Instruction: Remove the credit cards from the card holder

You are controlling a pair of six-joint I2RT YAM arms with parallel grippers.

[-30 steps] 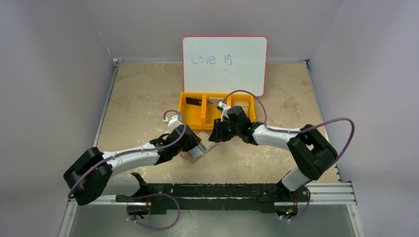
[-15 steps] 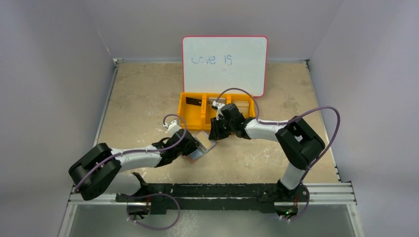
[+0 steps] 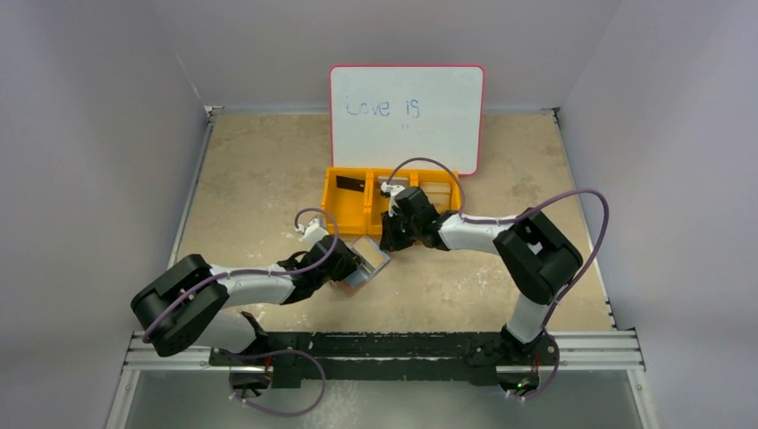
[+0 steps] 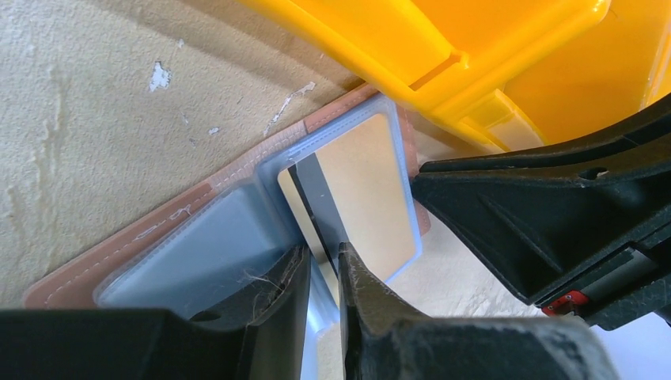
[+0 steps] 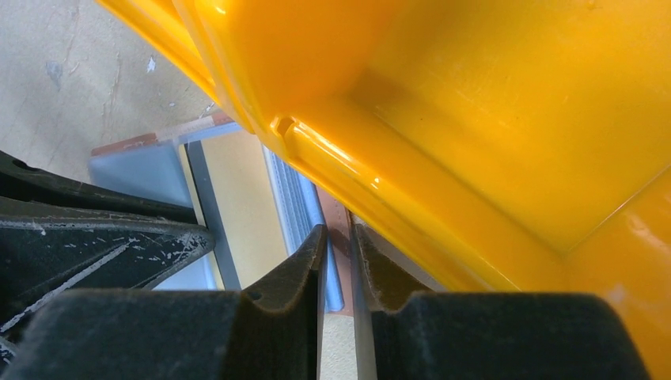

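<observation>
Just near of the orange tray (image 3: 328, 198), at the middle of the worktop (image 3: 259, 179), the card holder (image 4: 221, 229) lies open between the two arms, its far edge right up against the tray's front wall. The task looks partly done. A black card (image 3: 353, 185) lies in the tray's left compartment, while the beige card (image 4: 372, 190) with its dark stripe sits inside a clear pocket. The left tool (image 4: 324, 257) is pressed to a thin slit on that pocket's near edge, over the card's striped end. The right tool (image 5: 339, 237) likewise pinches the holder's brown far edge. Whether other cards remain in the holder cannot be told. At least the beige card is left to draw out.
</observation>
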